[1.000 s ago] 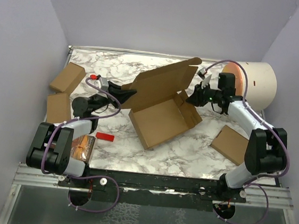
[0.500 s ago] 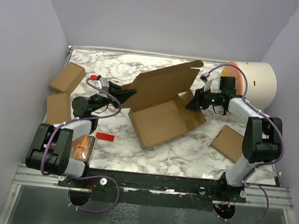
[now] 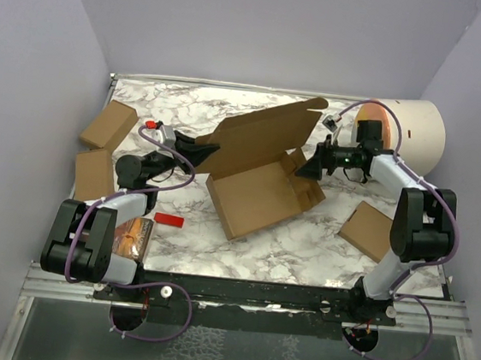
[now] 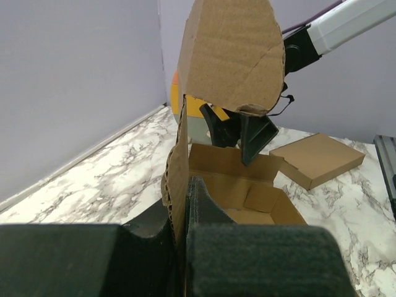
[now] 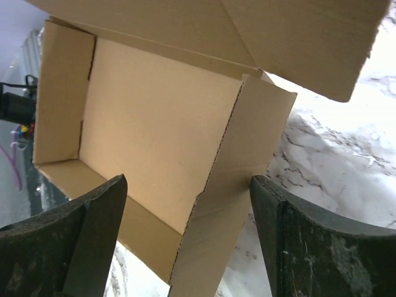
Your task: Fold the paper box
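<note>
The paper box (image 3: 260, 198) lies open mid-table with its lid (image 3: 262, 135) tilted up at the back. My left gripper (image 3: 206, 151) is shut on the lid's left edge. In the left wrist view the corrugated lid edge (image 4: 179, 185) is pinched in the left gripper (image 4: 184, 229). My right gripper (image 3: 311, 167) is open at the box's right end. In the right wrist view the right gripper (image 5: 189, 185) straddles the side flap (image 5: 244, 167), with the box floor (image 5: 154, 124) beyond; I cannot tell whether a finger touches the flap.
Two small brown boxes (image 3: 108, 125) (image 3: 95, 173) lie at the left and another (image 3: 373, 231) at the right. A cream cylinder (image 3: 409, 133) with an orange end lies at the back right. A red strip (image 3: 168, 220) and an orange packet (image 3: 131, 236) sit near the left arm's base.
My right gripper has opened and let go of the box's right side flap, staying beside it. The left gripper has kept its hold on the lid.
</note>
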Robot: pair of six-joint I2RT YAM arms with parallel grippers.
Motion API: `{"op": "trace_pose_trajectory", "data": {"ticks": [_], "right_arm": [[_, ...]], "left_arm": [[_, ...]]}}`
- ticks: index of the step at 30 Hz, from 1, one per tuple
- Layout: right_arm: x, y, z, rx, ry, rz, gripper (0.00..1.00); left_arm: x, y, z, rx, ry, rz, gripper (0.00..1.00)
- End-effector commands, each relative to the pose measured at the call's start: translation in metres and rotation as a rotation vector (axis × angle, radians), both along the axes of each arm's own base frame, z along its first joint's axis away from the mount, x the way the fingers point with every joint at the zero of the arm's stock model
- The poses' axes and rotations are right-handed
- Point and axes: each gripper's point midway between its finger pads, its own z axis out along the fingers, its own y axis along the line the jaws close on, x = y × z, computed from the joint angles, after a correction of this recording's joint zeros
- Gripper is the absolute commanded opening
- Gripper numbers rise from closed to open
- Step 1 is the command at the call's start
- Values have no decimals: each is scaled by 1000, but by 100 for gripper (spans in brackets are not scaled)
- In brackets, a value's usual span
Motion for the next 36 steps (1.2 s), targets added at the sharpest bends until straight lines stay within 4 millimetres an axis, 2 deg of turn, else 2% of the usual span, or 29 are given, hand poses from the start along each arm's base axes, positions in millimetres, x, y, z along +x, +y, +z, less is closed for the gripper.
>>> {"op": "trace_pose_trajectory", "data": {"ticks": [1,4,9,20,30,36], "right_arm": [[-8,6,10,104,78,60,78],[-13,10,13,149,114,81,73],[-20,14,15,211,179,95,73],[-19,17,1,261,333,51,70],[-15,14,-10,248,379,4,47],[-10,12,-18,206,367,-29,26]], "left_arm": [[-7,0,9,7,-57,-4,0],[-7,0,9,10,-60,0,0],[-6,0,8,11,-56,-1,0],[-5,0,6,14,-51,1,0],[-5,0,6,14,-48,0,0],[-5,0,6,13,-48,-2,0]]}}
